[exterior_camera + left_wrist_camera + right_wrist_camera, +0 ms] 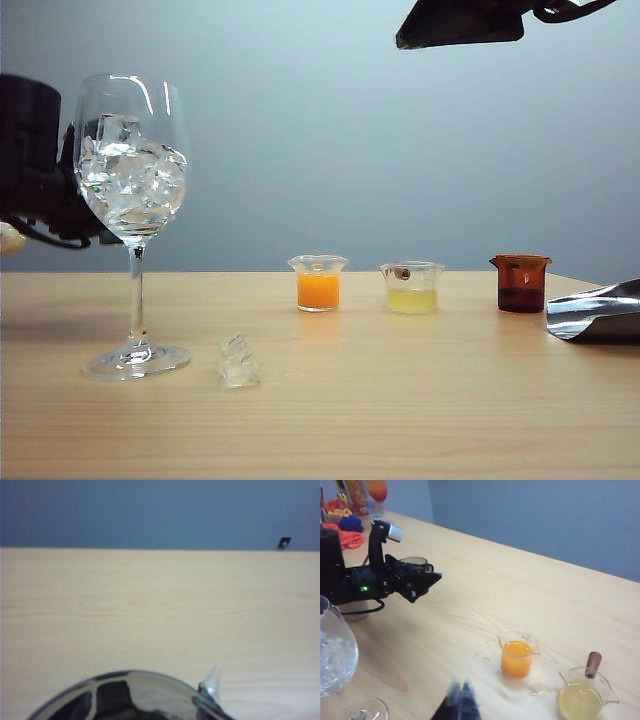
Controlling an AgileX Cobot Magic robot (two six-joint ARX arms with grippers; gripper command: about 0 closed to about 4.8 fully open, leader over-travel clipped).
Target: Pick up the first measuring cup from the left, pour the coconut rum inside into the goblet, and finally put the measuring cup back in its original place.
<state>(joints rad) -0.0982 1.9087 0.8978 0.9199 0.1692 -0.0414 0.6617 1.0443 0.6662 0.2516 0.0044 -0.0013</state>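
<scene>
Pale wooden table [420,420] ran back to a flat grey-blue wall. At the far left, behind the goblet [131,190], the left gripper [420,577] appeared clamped on the first measuring cup from the left [414,561], held upright clear of the wood. In its own wrist view only the smoky rim and spout [135,695] showed. Whether the coconut rum was inside could not be told from the dark reflections. The right gripper [460,700] hung high over the right-hand cups, its tips seemingly pressed together on nothing.

The main risk was the goblet itself. It stood tall on a thin stem, its bowl packed with ice, so a knock from the arm or the cup's rim would likely topple it. Ice piled in the bowl could also make the rum splash or run down the outside if tipped fast. The grip looked to be near the handle, so the cup might swing during the tilt.

A loose ice cube [238,361] lay just right of the goblet's foot. Further right stood the orange cup [318,283], the yellow cup [411,288] and the amber cup [520,283], then a shiny metal scoop [598,312]. Small wet patches [540,690] lay beside the orange and yellow cups. None of these blocked the way to the goblet.
</scene>
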